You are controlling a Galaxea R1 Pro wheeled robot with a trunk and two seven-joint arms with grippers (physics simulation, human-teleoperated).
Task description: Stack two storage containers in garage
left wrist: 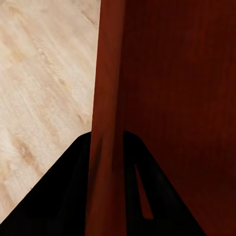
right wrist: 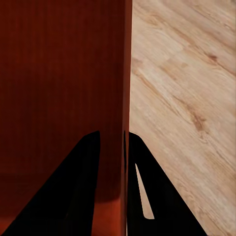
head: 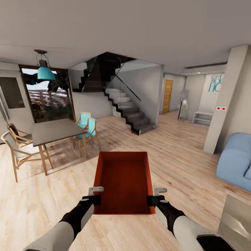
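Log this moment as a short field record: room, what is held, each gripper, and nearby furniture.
room: living area with light wood-plank floor
held item: one orange-red storage container, open top, nothing visible inside, carried in front of the robot
left gripper: shut on the container's left wall
right gripper: shut on the container's right wall
left side: dining table with chairs
right side: blue sofa
ahead: staircase

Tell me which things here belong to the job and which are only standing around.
Job: bin, held by left gripper on one side wall and right gripper on the other.

Standing around: table, chairs, stairs, sofa, lamp, wood floor.
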